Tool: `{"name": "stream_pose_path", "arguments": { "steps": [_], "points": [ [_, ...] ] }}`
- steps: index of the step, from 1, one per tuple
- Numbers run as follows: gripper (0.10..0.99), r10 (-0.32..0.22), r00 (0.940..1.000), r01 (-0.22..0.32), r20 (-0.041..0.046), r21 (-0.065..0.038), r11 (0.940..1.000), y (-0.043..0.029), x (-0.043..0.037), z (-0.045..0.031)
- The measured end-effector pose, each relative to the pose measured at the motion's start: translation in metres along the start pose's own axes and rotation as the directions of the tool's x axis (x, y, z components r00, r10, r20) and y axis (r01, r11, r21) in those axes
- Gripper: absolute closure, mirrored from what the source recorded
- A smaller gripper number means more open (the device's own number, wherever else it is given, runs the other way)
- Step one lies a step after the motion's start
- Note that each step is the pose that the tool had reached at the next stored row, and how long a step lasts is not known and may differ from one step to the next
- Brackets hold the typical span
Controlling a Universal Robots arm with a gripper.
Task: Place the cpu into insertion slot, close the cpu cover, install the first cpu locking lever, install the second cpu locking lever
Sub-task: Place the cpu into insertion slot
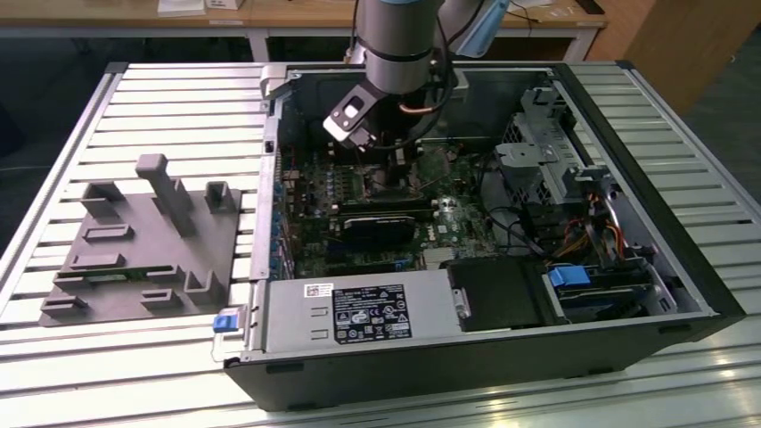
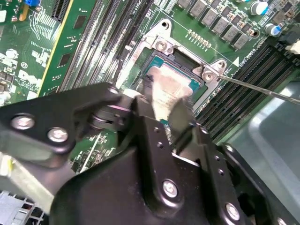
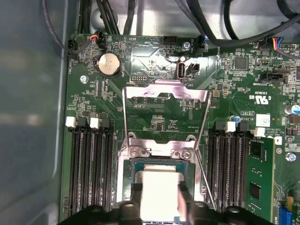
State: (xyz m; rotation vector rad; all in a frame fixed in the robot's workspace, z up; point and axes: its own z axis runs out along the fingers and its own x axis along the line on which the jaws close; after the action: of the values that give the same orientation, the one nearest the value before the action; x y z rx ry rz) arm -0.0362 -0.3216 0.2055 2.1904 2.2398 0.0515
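I count one cpu (image 3: pixel 159 185) in the one insertion slot (image 3: pixel 124 183), one cpu cover (image 3: pixel 166 90) (flipped open) beyond that slot, one coin battery (image 3: pixel 108 64) further beyond, and two memory-slot banks (image 3: pixel 90 168) flanking the slot.

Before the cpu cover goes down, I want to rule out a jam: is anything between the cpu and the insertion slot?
Nothing visible. The cpu sits in the insertion slot, with the gripper's open jaws around it; the cpu cover is swung back off it, and the lever wire runs beside it, not across.
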Motion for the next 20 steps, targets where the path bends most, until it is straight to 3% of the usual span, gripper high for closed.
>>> {"name": "stream_pose_path", "arguments": {
  "steps": [1,3,4,6,7,8,20],
  "points": [
    [0.675,0.000,1.0000,0.000,0.0000,0.000,1.0000,0.0001,0.0000,-0.0006],
    [0.788,0.000,1.0000,0.000,0.0000,0.000,1.0000,0.0003,0.0000,-0.0016],
    [0.788,0.000,1.0000,0.000,0.0000,0.001,1.0000,0.0003,0.0000,-0.0021],
    [0.906,0.000,1.0000,0.000,-0.0001,0.001,1.0000,0.0004,0.0001,-0.0028],
    [0.906,0.000,1.0000,0.000,-0.0001,0.001,1.0000,0.0004,0.0001,-0.0032],
    [0.965,0.000,1.0000,0.000,-0.0001,0.001,1.0000,0.0004,0.0000,-0.0037],
    [0.980,0.000,1.0000,0.000,-0.0002,0.000,1.0000,0.0005,0.0001,-0.0075]
  ]
}}
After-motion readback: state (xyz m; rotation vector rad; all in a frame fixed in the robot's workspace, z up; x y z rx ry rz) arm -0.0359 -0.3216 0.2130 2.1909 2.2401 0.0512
